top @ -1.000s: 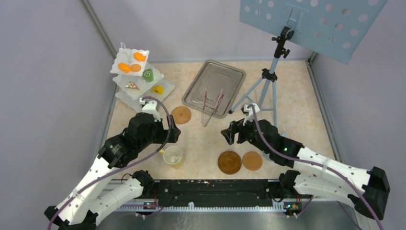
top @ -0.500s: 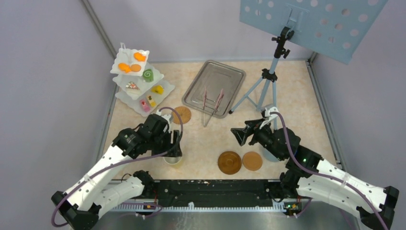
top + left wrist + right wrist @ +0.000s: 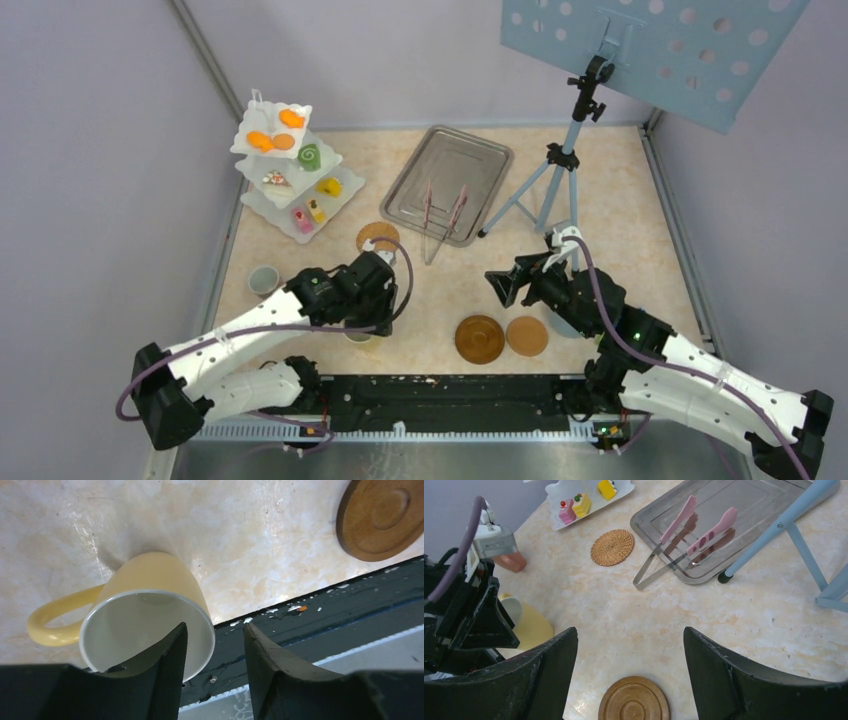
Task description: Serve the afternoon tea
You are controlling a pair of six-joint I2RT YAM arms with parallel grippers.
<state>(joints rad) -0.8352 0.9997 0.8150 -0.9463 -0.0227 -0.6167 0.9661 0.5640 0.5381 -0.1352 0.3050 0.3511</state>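
Note:
A yellow cup with a handle stands near the table's front edge, mostly under my left arm in the top view. My left gripper straddles its rim: one finger is inside the cup, and the other is outside with a gap to the wall. My right gripper hovers open above a dark wooden coaster, holding nothing. The white three-tier stand with toy pastries is at the back left. A small cup sits left of my left arm.
A lighter coaster lies beside the dark one, and a woven coaster lies in front of the stand. A metal tray holds pink tongs. A blue tripod stands at the back right.
My left gripper came down toward the front edge onto the yellow cup and narrowed around its rim, uncovering the small cup. My right arm drew back to the right, then held still.

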